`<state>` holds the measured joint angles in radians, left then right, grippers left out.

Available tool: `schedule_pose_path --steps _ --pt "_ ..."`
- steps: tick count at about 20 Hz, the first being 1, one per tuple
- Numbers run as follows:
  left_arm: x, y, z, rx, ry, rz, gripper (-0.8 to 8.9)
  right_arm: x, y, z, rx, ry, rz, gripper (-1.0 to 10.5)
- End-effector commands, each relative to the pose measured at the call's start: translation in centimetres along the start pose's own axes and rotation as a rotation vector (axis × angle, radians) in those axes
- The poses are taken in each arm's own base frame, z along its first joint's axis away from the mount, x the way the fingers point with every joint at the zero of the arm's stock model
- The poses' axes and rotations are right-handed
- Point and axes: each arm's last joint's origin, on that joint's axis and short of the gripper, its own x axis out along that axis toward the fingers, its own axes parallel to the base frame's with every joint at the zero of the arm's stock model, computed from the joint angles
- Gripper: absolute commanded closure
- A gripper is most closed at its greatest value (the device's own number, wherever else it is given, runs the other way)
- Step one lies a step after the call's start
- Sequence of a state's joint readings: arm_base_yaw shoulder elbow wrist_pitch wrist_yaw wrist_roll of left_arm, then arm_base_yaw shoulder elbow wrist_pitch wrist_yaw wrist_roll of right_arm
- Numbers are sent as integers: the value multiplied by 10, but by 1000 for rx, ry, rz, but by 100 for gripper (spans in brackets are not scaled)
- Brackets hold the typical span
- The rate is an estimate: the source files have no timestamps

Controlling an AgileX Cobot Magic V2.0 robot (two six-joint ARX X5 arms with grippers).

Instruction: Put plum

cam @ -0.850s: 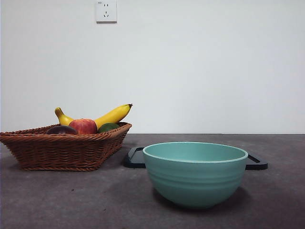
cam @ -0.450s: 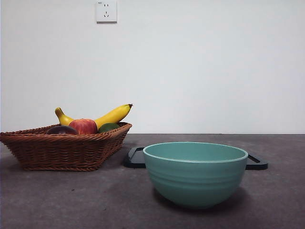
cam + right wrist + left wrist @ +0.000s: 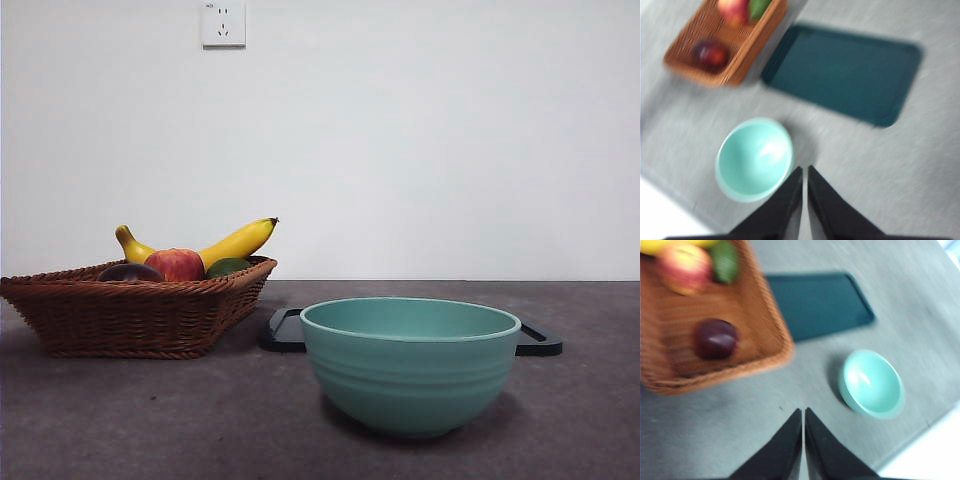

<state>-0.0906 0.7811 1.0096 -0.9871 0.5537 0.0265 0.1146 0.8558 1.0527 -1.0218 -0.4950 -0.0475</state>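
The plum (image 3: 715,338) lies in the wicker basket (image 3: 130,315), beside the apple (image 3: 175,264). Both the left gripper (image 3: 803,412) and the right gripper (image 3: 805,170) hover well above the table, jaws pressed together, holding nothing.

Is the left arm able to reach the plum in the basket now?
Probably yes. The plum lies uncovered in the basket, apart from the apple. The left gripper hangs above the table, jaws shut, so it must open first.

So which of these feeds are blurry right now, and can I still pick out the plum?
Front view: sharp, plum barely shows above the basket rim. Left wrist view: smeared, plum still a clear dark blob. Right wrist view: blurrier, plum recognisable.
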Motion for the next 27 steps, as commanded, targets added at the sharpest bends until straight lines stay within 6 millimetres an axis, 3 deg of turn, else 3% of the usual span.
schedule_pose_path --steps 1,9,10,13,15,23,27 --pt "-4 -6 4 81 6 -24 805 0 7 3 -68 24 37 941" --pt "-3 -7 3 88 21 -33 778 2 15 2 -109 48 77 938" --pt "-3 -7 3 87 21 -33 720 2 15 2 -108 48 77 904" --pt "-3 -7 3 87 20 -31 444 2 15 2 -103 46 76 640" --pt "-3 -7 3 87 21 -31 343 2 15 2 -102 44 76 560" --pt "-3 -7 4 90 14 -29 345 2 15 2 -99 44 76 559" --pt "3 -2 14 104 -31 3 345 2 15 2 -100 42 76 559"
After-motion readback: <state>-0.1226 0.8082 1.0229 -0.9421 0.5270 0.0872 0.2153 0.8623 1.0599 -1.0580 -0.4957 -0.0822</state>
